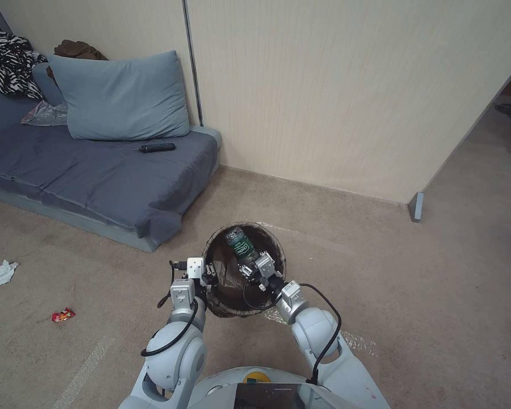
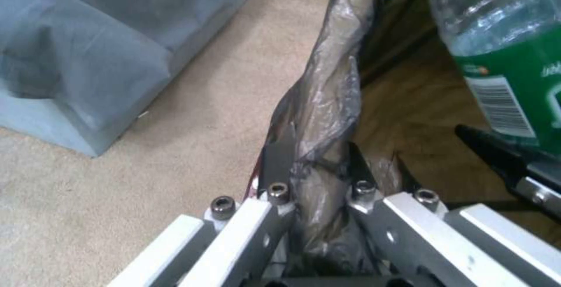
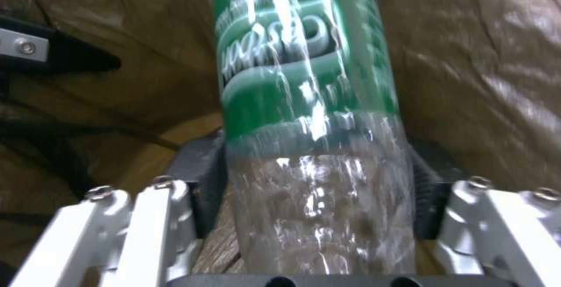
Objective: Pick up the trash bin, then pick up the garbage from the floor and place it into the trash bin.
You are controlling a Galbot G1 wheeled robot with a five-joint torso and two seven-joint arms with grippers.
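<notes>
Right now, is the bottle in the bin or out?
Over the trash bin opening, being released: right gripper pads are opening around the bottle.

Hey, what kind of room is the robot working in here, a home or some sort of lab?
Probably a home-style living room, perhaps staged. A low grey sofa with a blue pillow stands against a panelled wall, the floor is beige carpet, and a remote lies on the seat.
</notes>
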